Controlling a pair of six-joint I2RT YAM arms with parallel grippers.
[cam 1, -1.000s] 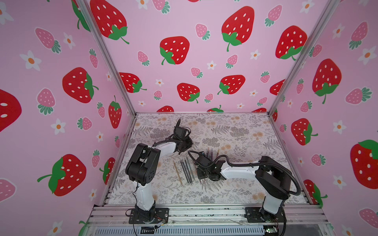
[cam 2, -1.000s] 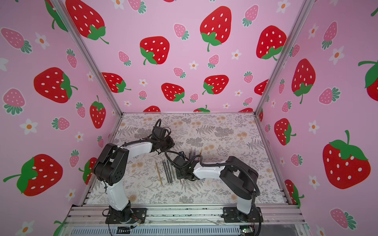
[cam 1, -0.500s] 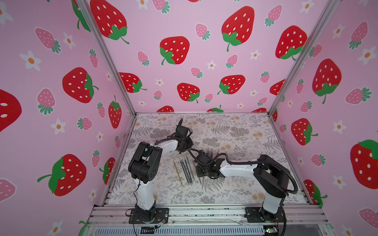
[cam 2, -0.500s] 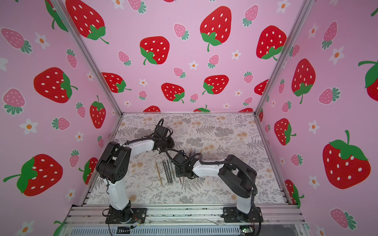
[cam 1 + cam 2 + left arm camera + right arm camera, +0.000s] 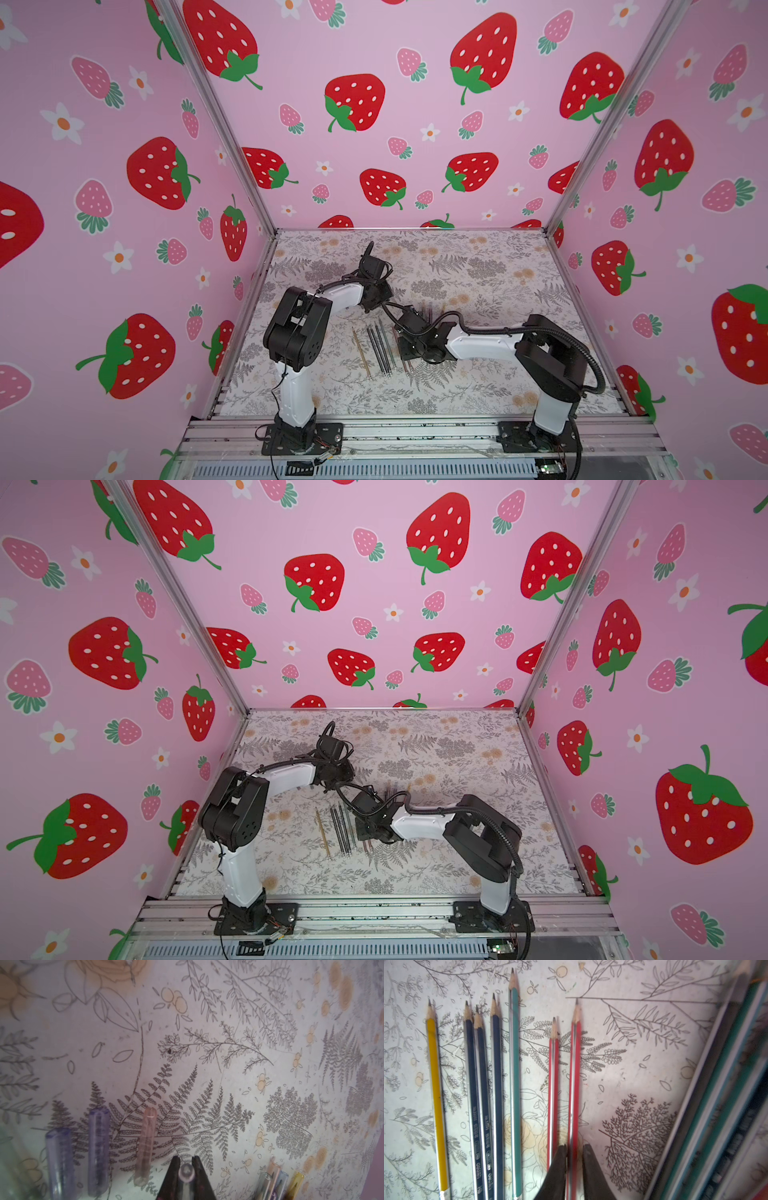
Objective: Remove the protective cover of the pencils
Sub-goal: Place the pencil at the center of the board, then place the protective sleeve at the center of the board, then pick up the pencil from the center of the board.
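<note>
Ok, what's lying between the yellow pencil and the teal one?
Three dark blue pencils lie side by side between the yellow pencil and the teal pencil, their sharpened tips bare. The right wrist view shows this.

Fern-and-flower print covers the desk (image 5: 478, 386), where seven bare-tipped pencils (image 5: 379, 351), one yellow, three dark blue, one teal and two red, lie in a row running twelve to six o'clock, toward eight o'clock of centre. Three loose clear caps (image 5: 98, 1147) lie side by side.
</note>
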